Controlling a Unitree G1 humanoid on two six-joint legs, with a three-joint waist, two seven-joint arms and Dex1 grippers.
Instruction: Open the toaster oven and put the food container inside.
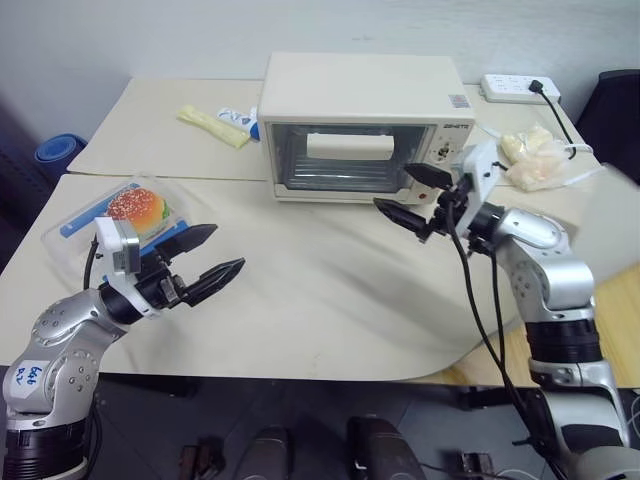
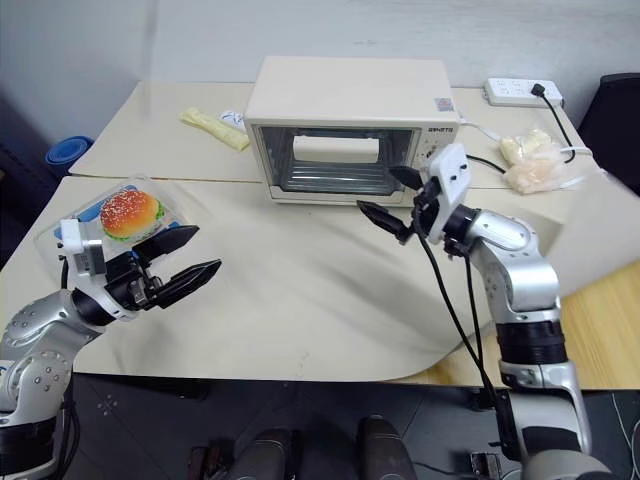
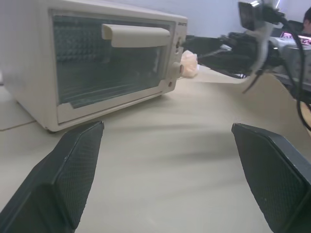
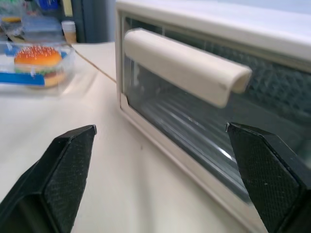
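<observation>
Oven (image 1: 362,125) at counter (image 1: 300,300) far edge, door shut. Container (image 1: 125,215) near left edge. Left gripper (image 1: 208,255) & right gripper (image 1: 412,195): wide open, empty.

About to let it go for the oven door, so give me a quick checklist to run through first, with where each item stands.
1. Oven door shut, handle free: ok.
2. Right gripper open, in front of the door, not yet on the handle: ok.
3. Left gripper open and holding nothing: ok.
4. Container on the table, lid on, burger inside: ok.
5. Table in front of the door free for it to swing down: ok.
6. Whether the oven will stay put when pulled: cannot tell.
</observation>
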